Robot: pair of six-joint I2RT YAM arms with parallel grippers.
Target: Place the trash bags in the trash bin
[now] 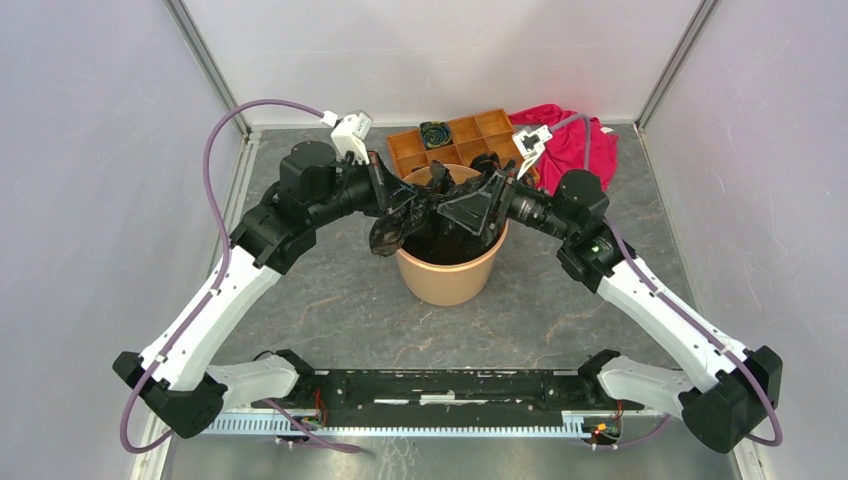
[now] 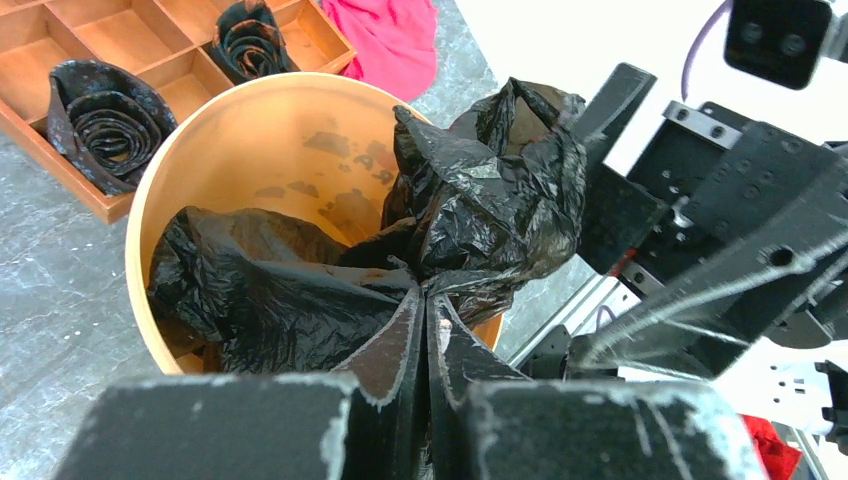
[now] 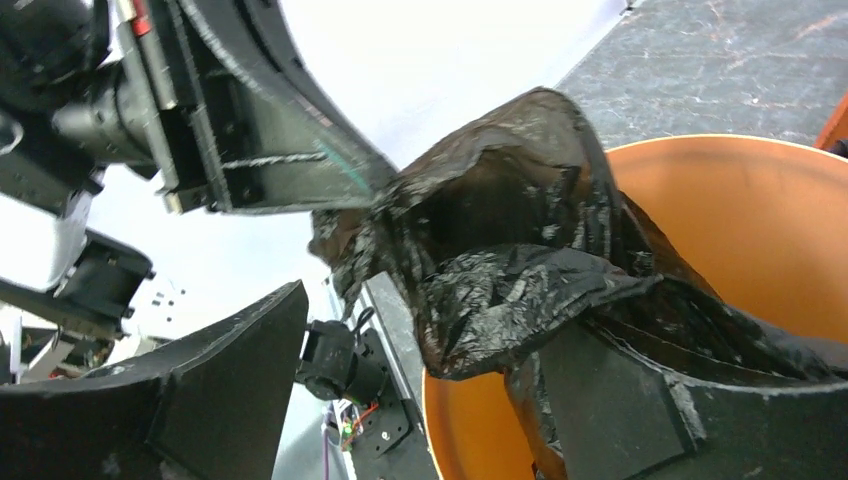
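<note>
Your left gripper is clenched on a fold of the trash bag, film pinched right btw the fingers; your right gripper stands w/ jaws wide apart, holding nothing, though film drapes against one finger; both heads sit nose to nose just above the trash bin. The bag is only partly in: a good share lies down inside the bin, but a big crinkled bunch stands above the rim, and in the top view a lobe hangs out over the rim on the left-arm side. Risks as I judge them: let go now and that outer lobe prob. drags the rest over the wall onto the table; thin film likes to cling, so it may ride out w/ a finger on retreat; the bin looks light and unanchored, so a sideways tug or a push on the rim could tip or slide it toward the compartment tray and red cloth behind; the grippers are very close, so any inward move risks a knock; push down centrally, not across.
</note>
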